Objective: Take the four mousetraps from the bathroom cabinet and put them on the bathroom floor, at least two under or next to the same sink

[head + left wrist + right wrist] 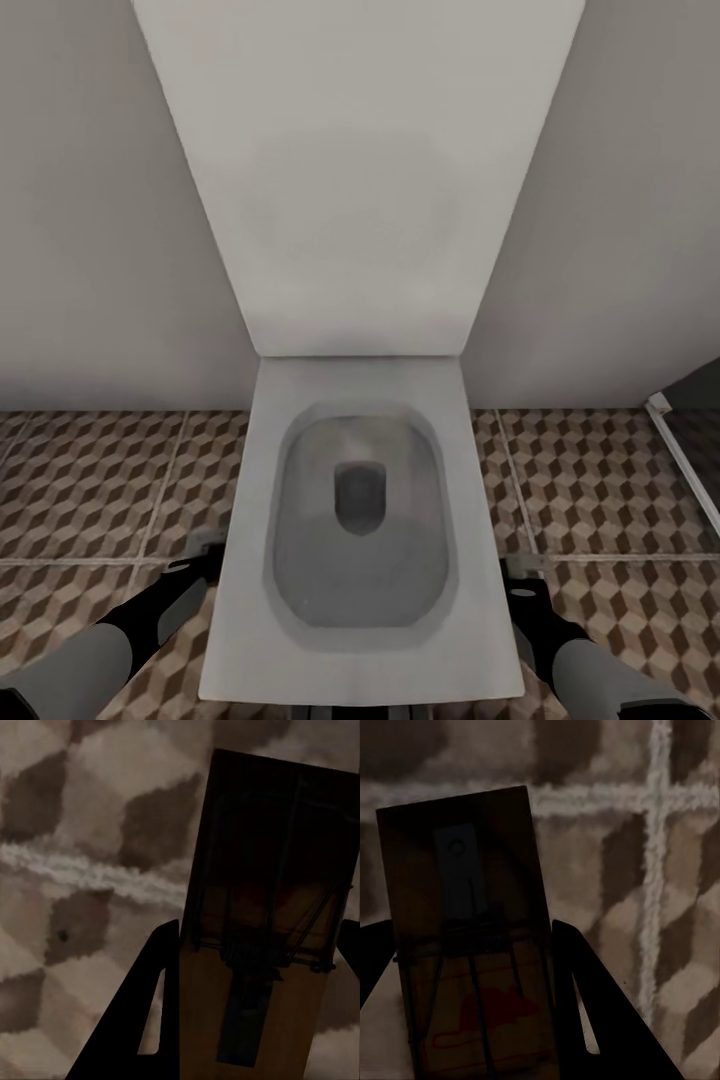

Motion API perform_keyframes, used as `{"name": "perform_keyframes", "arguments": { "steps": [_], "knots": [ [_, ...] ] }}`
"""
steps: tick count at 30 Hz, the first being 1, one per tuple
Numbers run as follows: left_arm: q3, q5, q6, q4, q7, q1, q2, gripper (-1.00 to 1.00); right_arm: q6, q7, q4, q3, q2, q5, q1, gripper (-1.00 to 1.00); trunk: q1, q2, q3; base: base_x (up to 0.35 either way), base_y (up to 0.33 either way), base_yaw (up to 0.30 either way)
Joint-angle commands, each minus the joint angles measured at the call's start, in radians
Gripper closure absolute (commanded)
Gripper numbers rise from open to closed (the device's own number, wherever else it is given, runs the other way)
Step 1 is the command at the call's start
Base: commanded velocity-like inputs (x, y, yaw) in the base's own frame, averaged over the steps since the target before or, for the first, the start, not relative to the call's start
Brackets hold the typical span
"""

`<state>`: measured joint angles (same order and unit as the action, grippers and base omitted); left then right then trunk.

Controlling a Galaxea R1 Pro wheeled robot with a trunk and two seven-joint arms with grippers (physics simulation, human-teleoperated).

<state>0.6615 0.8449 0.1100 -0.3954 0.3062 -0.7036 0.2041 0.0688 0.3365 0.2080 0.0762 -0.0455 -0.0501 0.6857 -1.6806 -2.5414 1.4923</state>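
Mousetraps [262,922] [472,945] in both grippers [255,967] [472,967]

Count on record: two mousetraps, one mousetrap [262,945] between the fingers of the left gripper [255,967], the second mousetrap [472,945] between the fingers of the right gripper [465,982]. Two grippers. One white toilet [360,520]. One tiled bathroom floor [100,480].
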Motion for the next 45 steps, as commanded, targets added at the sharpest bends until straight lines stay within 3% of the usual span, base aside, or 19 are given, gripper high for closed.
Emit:
{"name": "perform_keyframes", "arguments": {
  "steps": [1,24,30,33,38,45],
  "knots": [
    [0.009,0.003,0.003,-0.003,0.013,0.000,0.001,1.00,0.006,0.004,0.002,0.008,-0.001,-0.008,0.000,1.00,0.000,-0.001,0.005,0.000,0.000,0.000],
    [0.008,0.003,-0.007,-0.003,0.013,-0.001,0.006,1.00,0.003,0.003,0.002,0.008,-0.001,-0.007,0.000,1.00,-0.001,-0.001,0.012,0.000,0.000,0.000],
    [0.007,0.003,-0.025,0.009,0.013,-0.001,0.003,1.00,-0.083,0.003,-0.001,0.008,-0.001,-0.017,0.000,1.00,-0.001,-0.001,0.012,0.000,0.000,0.000],
    [0.007,0.003,-0.062,0.028,0.013,-0.001,0.001,1.00,-0.132,0.002,-0.024,0.008,-0.002,-0.017,0.000,1.00,-0.002,-0.002,0.024,0.000,0.000,0.000],
    [0.008,0.003,-0.120,0.060,0.012,0.000,-0.004,1.00,-0.157,-0.006,-0.042,0.009,-0.001,-0.014,0.000,1.00,-0.005,-0.003,0.043,0.000,0.000,0.000],
    [0.009,0.001,-0.140,0.072,0.011,0.000,-0.005,1.00,-0.163,-0.011,-0.047,0.008,0.000,-0.012,0.000,1.00,-0.005,-0.003,0.043,0.000,0.000,0.000]
  ]
}}
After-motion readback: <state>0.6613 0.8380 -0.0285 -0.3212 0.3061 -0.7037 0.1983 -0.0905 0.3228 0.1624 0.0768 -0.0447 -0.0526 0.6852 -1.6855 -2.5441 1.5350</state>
